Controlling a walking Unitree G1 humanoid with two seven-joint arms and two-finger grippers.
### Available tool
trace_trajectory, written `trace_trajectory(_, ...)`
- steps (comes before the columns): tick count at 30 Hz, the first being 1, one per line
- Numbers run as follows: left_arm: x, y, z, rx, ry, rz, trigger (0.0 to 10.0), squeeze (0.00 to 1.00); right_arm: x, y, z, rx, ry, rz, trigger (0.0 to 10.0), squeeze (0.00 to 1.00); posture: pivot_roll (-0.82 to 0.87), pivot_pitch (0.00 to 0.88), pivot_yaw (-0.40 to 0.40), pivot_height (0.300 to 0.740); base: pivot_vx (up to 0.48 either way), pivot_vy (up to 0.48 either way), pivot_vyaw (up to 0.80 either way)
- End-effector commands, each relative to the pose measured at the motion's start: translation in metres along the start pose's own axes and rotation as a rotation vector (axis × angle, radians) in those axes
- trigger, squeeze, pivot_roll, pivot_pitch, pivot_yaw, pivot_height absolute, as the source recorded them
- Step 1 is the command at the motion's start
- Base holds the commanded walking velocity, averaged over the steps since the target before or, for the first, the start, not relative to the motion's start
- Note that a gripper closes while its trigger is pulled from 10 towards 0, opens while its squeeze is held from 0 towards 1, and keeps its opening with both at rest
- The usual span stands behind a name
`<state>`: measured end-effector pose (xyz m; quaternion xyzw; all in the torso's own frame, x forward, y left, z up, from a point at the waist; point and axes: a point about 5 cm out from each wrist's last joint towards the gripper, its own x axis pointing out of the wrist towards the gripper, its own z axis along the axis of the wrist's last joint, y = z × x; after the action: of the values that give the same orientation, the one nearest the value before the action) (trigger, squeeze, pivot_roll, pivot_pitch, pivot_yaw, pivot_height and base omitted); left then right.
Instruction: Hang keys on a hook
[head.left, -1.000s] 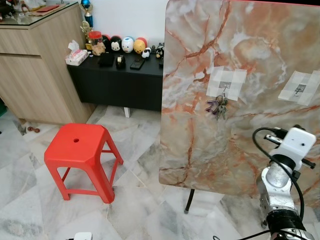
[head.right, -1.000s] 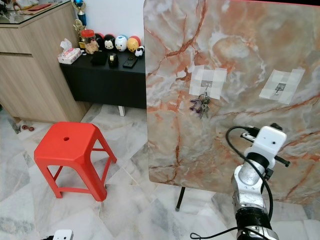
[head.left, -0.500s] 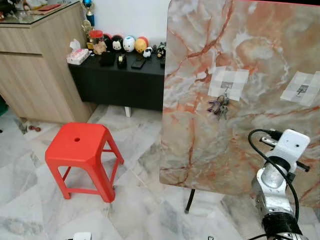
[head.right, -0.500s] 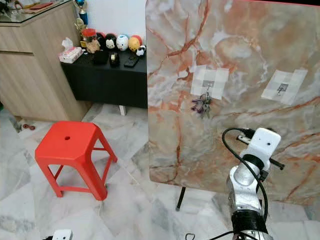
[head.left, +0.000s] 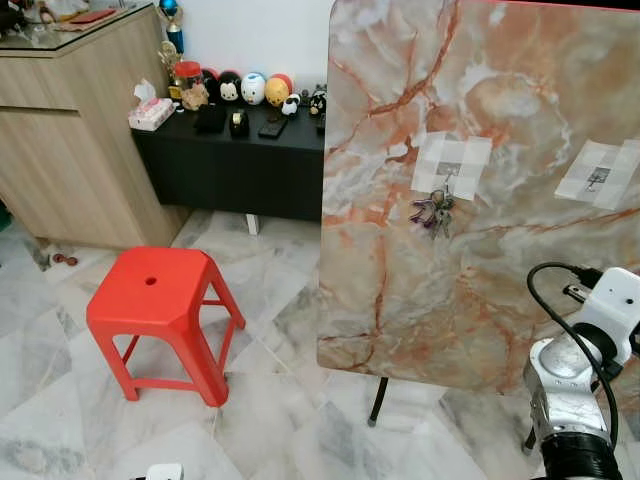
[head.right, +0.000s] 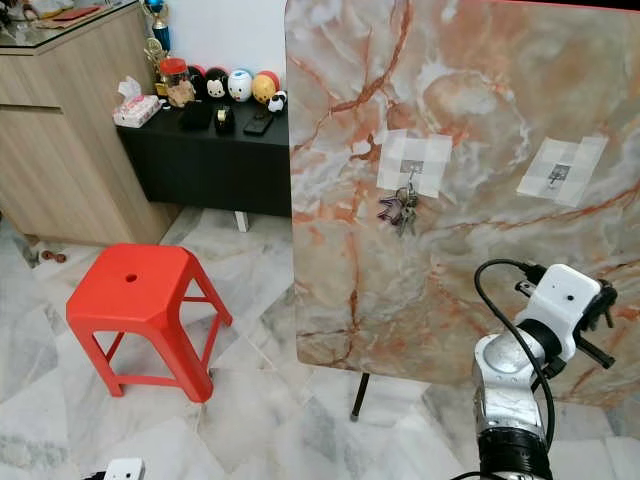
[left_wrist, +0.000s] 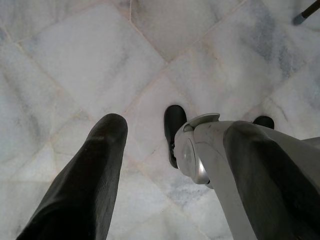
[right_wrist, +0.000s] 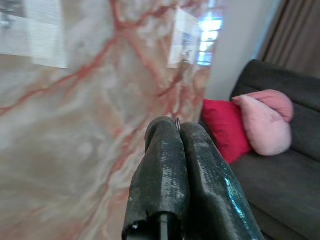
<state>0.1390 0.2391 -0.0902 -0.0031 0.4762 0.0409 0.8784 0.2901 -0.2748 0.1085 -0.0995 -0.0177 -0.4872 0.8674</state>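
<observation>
I see my right hand (right_wrist: 172, 131) with its two black fingers pressed together, a thin bit of wire ring showing between the tips, close before the upright orange-veined marble panel (head.left: 500, 120). Above and left of that hand, a bunch of metal keys (head.left: 433, 211) hangs from a small hook (head.left: 449, 178) on a taped white patch. A second taped hook (head.left: 600, 180) sits to the right of it, bare. My left hand (left_wrist: 175, 145) hangs fingers apart over the floor.
</observation>
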Motion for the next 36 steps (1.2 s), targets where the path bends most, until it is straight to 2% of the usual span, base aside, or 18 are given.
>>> trace_trajectory(1,-0.001,0.000,-0.003,-0.017,0.007,-0.001,10.0,0.00,-0.003,0.010,0.005,0.054,0.016,0.074,10.0,0.00,-0.02,0.000,-0.052,0.740,0.000,0.000,0.00)
trace_trajectory(4,-0.001,0.000,-0.003,-0.016,0.007,-0.001,10.0,0.00,-0.008,0.021,0.000,0.070,0.070,0.165,10.0,0.00,-0.02,0.000,-0.053,0.740,0.000,0.000,0.00)
trace_trajectory(9,0.000,0.000,-0.002,-0.018,0.003,0.000,10.0,0.00,-0.015,0.035,-0.013,0.017,0.167,0.314,10.0,0.00,-0.01,0.000,-0.057,0.740,0.000,0.000,0.00)
trace_trajectory(11,0.000,0.000,-0.002,-0.021,-0.001,0.005,10.0,0.00,-0.021,0.044,-0.017,-0.018,0.200,0.443,10.0,0.00,-0.02,0.000,-0.058,0.740,0.000,0.000,0.00)
trace_trajectory(13,0.000,0.000,-0.002,-0.018,-0.005,0.006,10.0,0.00,-0.026,0.050,-0.023,-0.109,0.228,0.570,10.0,0.00,-0.02,0.000,-0.062,0.740,0.000,0.000,0.00)
trace_trajectory(15,0.000,0.000,-0.001,-0.019,-0.006,0.007,10.0,0.00,-0.026,0.050,-0.025,-0.123,0.233,0.584,10.0,0.00,-0.02,0.000,-0.062,0.740,0.000,0.000,0.00)
trace_trajectory(17,0.000,0.000,0.000,-0.019,-0.020,0.014,10.0,0.00,-0.031,0.048,-0.037,-0.238,0.301,0.741,10.0,0.00,-0.02,0.000,-0.064,0.740,0.000,0.000,0.00)
trace_trajectory(18,0.000,0.000,0.000,-0.019,-0.020,0.014,10.0,0.00,-0.031,0.048,-0.037,-0.238,0.301,0.741,10.0,0.00,-0.02,0.000,-0.064,0.740,0.000,0.000,0.00)
trace_trajectory(19,0.000,0.000,0.001,-0.022,-0.033,0.018,10.0,0.00,-0.034,0.049,-0.041,-0.288,0.324,0.841,10.0,0.00,-0.02,0.000,-0.064,0.740,0.000,0.000,0.00)
trace_trajectory(21,-0.001,0.000,0.002,-0.036,-0.052,0.024,10.0,0.00,-0.040,0.051,-0.040,-0.308,0.335,0.963,10.0,0.00,-0.02,0.000,-0.064,0.740,0.000,0.000,0.00)
trace_trajectory(22,-0.001,0.000,0.004,-0.041,-0.070,0.029,10.0,0.00,-0.047,0.053,-0.038,-0.363,0.310,1.109,10.0,0.00,-0.02,0.000,-0.065,0.740,0.000,0.000,0.00)
trace_trajectory(26,-0.001,0.000,0.009,-0.045,-0.125,0.040,10.0,0.00,-0.065,0.056,-0.026,-0.530,0.257,1.467,10.0,0.00,-0.02,0.000,-0.072,0.740,0.000,0.000,0.00)
trace_trajectory(27,-0.001,0.000,0.009,-0.045,-0.125,0.040,10.0,0.00,-0.065,0.056,-0.026,-0.530,0.257,1.467,10.0,0.00,-0.02,0.000,-0.072,0.740,0.000,0.000,0.00)
trace_trajectory(29,-0.001,0.000,0.012,-0.053,-0.158,0.042,10.0,0.00,-0.074,0.060,-0.013,-0.615,0.179,1.619,10.0,0.00,-0.02,0.000,-0.075,0.740,0.000,0.000,0.00)
trace_trajectory(30,-0.001,0.000,0.012,-0.053,-0.158,0.042,10.0,0.00,-0.074,0.060,-0.013,-0.615,0.179,1.619,10.0,0.00,-0.02,0.000,-0.075,0.740,0.000,0.000,0.00)
trace_trajectory(34,-0.001,-0.005,0.018,-0.036,-0.207,-0.004,10.0,0.00,-0.092,0.068,0.005,-0.687,0.063,1.837,10.0,0.00,-0.01,0.000,-0.086,0.740,0.000,0.000,0.00)
trace_trajectory(35,0.000,0.004,0.067,-0.011,-0.358,-0.038,10.0,0.00,-0.099,0.068,0.007,-0.704,0.037,1.892,10.0,0.00,-0.01,0.000,-0.088,0.740,0.000,0.000,0.00)
trace_trajectory(36,-0.009,0.011,0.139,0.046,-0.577,-0.104,10.0,0.00,-0.109,0.069,0.010,-0.735,-0.005,1.979,10.0,0.00,-0.01,0.000,-0.091,0.740,0.000,0.000,0.00)
